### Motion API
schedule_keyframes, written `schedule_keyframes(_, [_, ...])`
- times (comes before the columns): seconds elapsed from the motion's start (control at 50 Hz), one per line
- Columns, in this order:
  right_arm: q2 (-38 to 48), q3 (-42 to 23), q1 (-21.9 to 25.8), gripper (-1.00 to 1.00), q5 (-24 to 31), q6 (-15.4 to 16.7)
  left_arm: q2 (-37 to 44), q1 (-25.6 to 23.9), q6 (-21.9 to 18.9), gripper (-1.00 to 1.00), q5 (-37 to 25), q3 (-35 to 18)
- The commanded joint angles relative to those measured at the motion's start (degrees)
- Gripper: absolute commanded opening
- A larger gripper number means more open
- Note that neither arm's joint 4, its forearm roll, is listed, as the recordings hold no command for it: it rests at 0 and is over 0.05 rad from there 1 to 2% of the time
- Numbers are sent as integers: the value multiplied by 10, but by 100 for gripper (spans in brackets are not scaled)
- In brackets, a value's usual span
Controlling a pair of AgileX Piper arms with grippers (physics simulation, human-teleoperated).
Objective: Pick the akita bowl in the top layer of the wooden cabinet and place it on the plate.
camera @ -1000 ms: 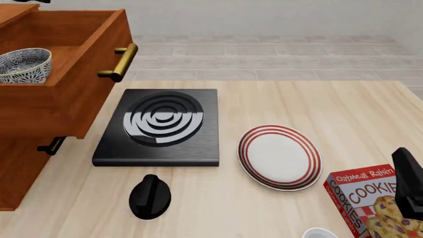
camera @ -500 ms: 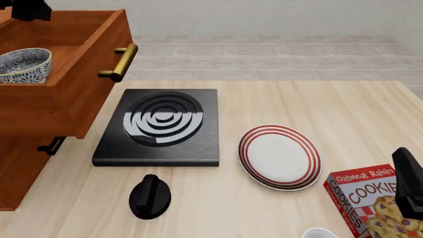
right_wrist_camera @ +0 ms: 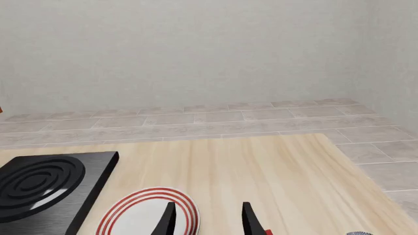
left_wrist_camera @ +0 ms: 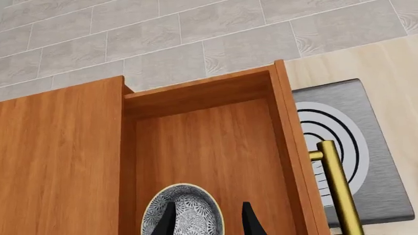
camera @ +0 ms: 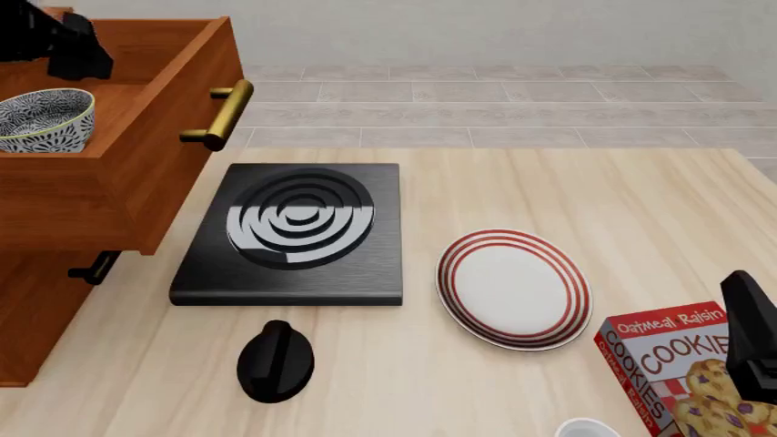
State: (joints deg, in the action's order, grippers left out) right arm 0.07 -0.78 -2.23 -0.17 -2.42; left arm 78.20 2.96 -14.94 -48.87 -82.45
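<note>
The akita bowl (camera: 44,118) (left_wrist_camera: 185,214), blue-and-white patterned with a pale rim, sits in the pulled-out top layer (camera: 134,155) (left_wrist_camera: 209,142) of the wooden cabinet (camera: 36,319). My left gripper (camera: 76,56) (left_wrist_camera: 209,223) hovers above the drawer, just behind the bowl, and is open. In the left wrist view one finger lies over the bowl and the other beside its rim. The red-ringed plate (camera: 514,288) (right_wrist_camera: 148,215) lies on the table. At the right edge, beside a cookie box, my right gripper (camera: 752,341) (right_wrist_camera: 209,221) is open and empty.
A black square stove (camera: 295,233) (left_wrist_camera: 339,142) (right_wrist_camera: 43,184) lies between cabinet and plate. The drawer's brass handle (camera: 218,114) (left_wrist_camera: 338,188) juts over it. A black knob (camera: 276,360) sits in front. A cookie box (camera: 680,364) and a white cup (camera: 589,428) stand at the front right.
My left gripper has come down and to the right into view over the open drawer, closer to the bowl. The right arm, bowl and plate have not moved.
</note>
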Motion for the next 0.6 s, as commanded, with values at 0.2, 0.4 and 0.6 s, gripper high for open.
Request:
schedule_keyframes(0.2, [0, 0, -1, 100, 0, -1, 1, -1, 0, 100, 19, 41])
schedule_keyframes(0.4, [0, 0, -1, 100, 0, -1, 3, -1, 0, 100, 31, 60])
schedule_keyframes(0.6, [0, 0, -2, 100, 0, -1, 3, -1, 1, 100, 41, 79])
